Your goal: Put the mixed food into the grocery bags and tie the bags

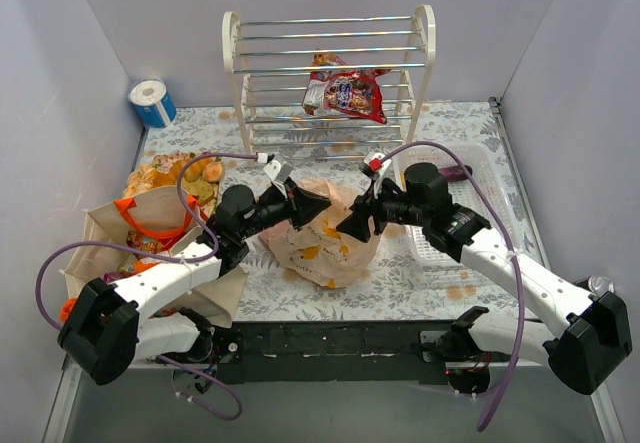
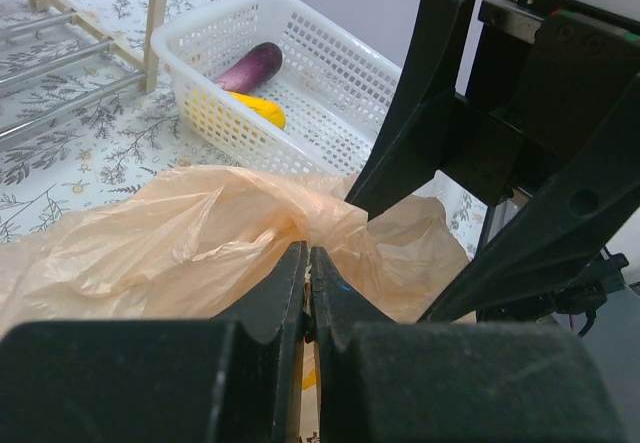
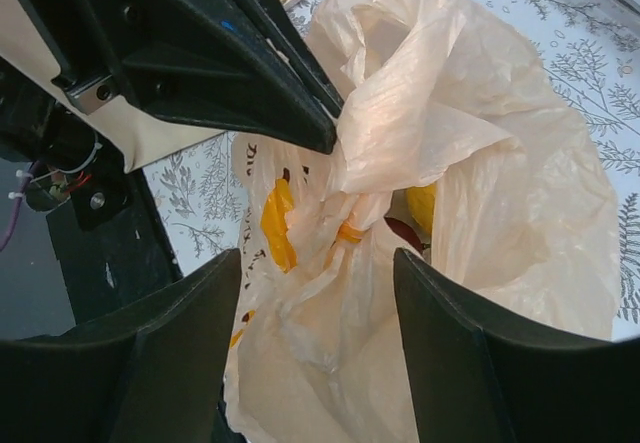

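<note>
The peach-orange plastic bag [image 1: 325, 243] lies mid-table, with yellow fruit [image 3: 422, 208] showing inside. My left gripper [image 1: 322, 204] is shut on a gathered fold of the bag's top [image 2: 308, 251]; the fold stands up between its closed jaws. My right gripper [image 1: 347, 230] is open just right of it, its jaws spread wide above the bag's mouth [image 3: 318, 298], holding nothing. The beige tote with orange handles [image 1: 105, 238] stands at the left, partly hidden by my left arm. A red snack packet [image 1: 347, 94] lies on the rack.
A white wire rack [image 1: 330, 58] stands at the back. A white lattice basket [image 1: 478, 203] at the right holds an eggplant [image 2: 250, 66] and a yellow item [image 2: 258, 110]. A pile of fruit and pastries [image 1: 180, 175] lies behind the tote. A blue-white roll [image 1: 152, 103] sits far left.
</note>
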`<state>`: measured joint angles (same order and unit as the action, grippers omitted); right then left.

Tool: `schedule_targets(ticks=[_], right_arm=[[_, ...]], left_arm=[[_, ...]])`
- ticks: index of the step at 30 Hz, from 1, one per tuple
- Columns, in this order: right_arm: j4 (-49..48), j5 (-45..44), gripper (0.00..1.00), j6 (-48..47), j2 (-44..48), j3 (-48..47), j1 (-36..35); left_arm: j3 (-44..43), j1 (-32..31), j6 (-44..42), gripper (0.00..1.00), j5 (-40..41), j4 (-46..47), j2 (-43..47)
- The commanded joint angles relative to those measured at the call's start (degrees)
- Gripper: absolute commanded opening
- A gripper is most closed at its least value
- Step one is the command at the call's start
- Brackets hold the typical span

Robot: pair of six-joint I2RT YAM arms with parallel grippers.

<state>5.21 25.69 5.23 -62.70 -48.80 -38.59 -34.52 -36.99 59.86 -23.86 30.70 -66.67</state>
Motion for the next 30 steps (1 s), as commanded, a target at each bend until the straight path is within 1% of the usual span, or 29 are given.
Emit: schedule_targets(ticks=[1,2,4,6,9,12,16,18,19,20,21,22,23,24,26,27,28,29,30], right_arm=[[-3.1,-5.5,0.67,2.3,1.9,-0.1,0.4],[-2.9,-6.7,0.66,2.8,3.3,-0.2,0.4],[-3.8,-6.4,0.66,3.5,5.0,0.8,0.4],[-4.7,-5.3,0.68,3.3,6.2,1.3,0.4],[-2.1,-4.5,0.68,2.4,4.0,0.0,0.4],[-3.8,-3.4,0.70,3.5,2.2,0.1,0.7],[-4.5,-2.1,0.68,3.4,-0.5,-0.7,1.1],[-2.8,-1.8,0.68,2.1,-0.5,-1.8,2.5],[-4.0,-0.3,0.68,2.6,0.2,-1.5,3.7],[-4.7,1.7,0.68,4.8,1.6,-1.1,7.4],[-4.7,6.7,0.65,5.5,2.0,-1.0,9.5],[-4.7,8.8,0.63,6.1,2.6,-1.2,11.3],[-4.7,10.8,0.59,6.3,2.4,-1.5,14.4],[-4.6,14.1,0.56,5.8,2.1,-2.3,15.5],[-4.7,17.4,0.52,5.7,0.8,-2.2,17.6],[-6.9,20.7,0.50,6.4,0.2,-1.5,18.0],[-7.4,21.8,0.49,6.5,-1.1,-1.5,18.1],[-7.8,22.6,0.44,6.4,-2.0,-1.6,18.3],[-7.8,23.6,0.43,5.7,-2.6,-1.7,18.3]], left_arm=[[0.3,-0.3,0.1,0.00,1.7,1.4,2.0],[0.1,-0.3,0.3,0.00,2.0,0.5,1.7],[-0.5,-0.3,0.8,0.00,1.7,0.0,1.5],[0.0,-0.3,1.8,0.00,-0.2,2.3,1.5],[0.3,-0.3,2.2,0.00,-1.0,3.5,1.6],[0.5,-0.3,1.5,0.00,-2.3,4.0,2.0],[0.9,-0.3,0.6,0.00,-3.5,5.1,2.0],[0.8,-0.3,-1.0,0.00,-3.6,4.7,2.2],[0.4,-0.3,-1.8,0.00,-3.0,4.0,2.5],[-0.2,-0.3,-2.6,0.00,-2.4,2.0,3.2],[-0.3,-0.3,-3.3,0.00,-1.8,1.4,3.6],[-0.4,-0.3,-4.4,0.00,-1.7,0.9,3.8],[-0.4,-0.3,-4.7,0.00,-2.0,0.8,4.1],[-0.5,-0.3,-4.8,0.00,-2.3,0.8,4.2],[-0.6,-0.3,-5.2,0.00,-3.7,0.8,3.5],[-1.0,-0.3,-5.2,0.00,-3.8,0.7,3.2],[-1.2,-0.3,-5.3,0.00,-4.0,0.7,2.8],[-1.2,-0.3,-5.2,0.00,-4.1,0.7,2.5],[-1.2,-0.3,-5.2,0.00,-4.0,0.9,2.2]])
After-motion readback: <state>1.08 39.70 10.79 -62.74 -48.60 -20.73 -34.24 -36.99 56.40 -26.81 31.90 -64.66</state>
